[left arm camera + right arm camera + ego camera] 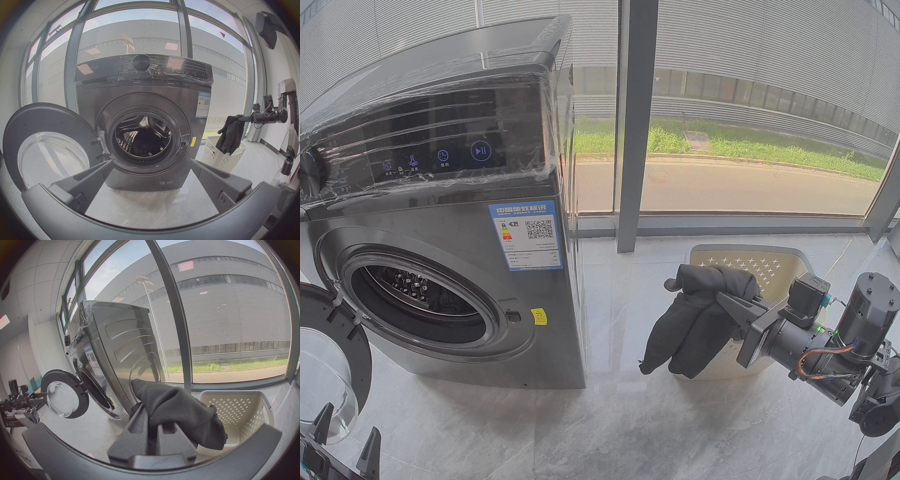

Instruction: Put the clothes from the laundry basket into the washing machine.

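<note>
One item in hand: right claw (726, 299) clenched on a dark garment (687, 325), pinched at the top fold. Held up over the front of the laundry basket (769, 265), around 3 o'clock from the washing machine (456, 212) in head view and well apart from it. Height probably chosen to get the hanging tails clear of the basket rim before swinging across; tails dangling near rim level, off the floor (612, 425).

Looks like thick, soft black fabric, bunched over the claw fingers (135, 433) and draped down in two long lobes, with one cuff or corner poking out toward 9 o'clock. Limp, so expect sway and trailing ends in transit.

Drum opening (419, 300) facing out, door (328, 369) swung wide to about 8 o'clock of it, hence a free loading path. Dark bundle (142, 147) already lying inside, per left wrist view.

Left claw (350, 420) released, fingers (84, 184) spread, gripping nothing, sitting low at 7 o'clock in head view, just in front of the door and facing the opening. Likely parked there to stay out of the right arm's way.

Judgement: transfer step barely begun. Next up, carry toward 9 o'clock and push deep enough to stop tails snagging at the opening.
</note>
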{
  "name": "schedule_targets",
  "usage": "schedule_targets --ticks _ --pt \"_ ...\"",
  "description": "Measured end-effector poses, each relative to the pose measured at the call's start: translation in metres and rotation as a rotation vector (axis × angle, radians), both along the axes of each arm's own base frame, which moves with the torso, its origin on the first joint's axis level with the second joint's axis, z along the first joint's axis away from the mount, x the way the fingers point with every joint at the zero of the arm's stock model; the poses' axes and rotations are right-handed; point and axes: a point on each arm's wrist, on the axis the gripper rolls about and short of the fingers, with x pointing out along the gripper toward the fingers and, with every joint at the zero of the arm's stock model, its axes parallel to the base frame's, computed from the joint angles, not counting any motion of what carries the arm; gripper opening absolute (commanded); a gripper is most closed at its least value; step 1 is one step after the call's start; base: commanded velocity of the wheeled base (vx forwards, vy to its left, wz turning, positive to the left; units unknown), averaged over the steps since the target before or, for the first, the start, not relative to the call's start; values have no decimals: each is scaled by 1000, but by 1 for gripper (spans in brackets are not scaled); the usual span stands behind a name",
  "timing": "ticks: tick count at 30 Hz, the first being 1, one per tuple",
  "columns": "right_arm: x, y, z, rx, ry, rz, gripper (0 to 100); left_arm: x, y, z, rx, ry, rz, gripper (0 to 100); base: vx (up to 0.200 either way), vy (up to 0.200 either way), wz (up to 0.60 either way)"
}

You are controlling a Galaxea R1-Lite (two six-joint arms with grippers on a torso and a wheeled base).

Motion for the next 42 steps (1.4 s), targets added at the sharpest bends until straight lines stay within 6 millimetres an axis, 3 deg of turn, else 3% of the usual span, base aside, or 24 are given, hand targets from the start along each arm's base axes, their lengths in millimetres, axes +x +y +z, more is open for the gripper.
schedule_targets --ticks 13,20,26,42 --pt "1 -2 -1 -4 1 -30 0 0 0 0 -1 1 0 100 -200 0 0" --pt "4 -5 0 -9 1 -161 0 0 0 0 -1 0 1 100 -200 0 0" --pt "10 -6 3 -3 -7 -208 0 0 0 0 -1 1 0 100 0 0 0" --pt "12 -6 3 -2 -8 -209 0 0 0 0 0 1 1 100 0 200 0"
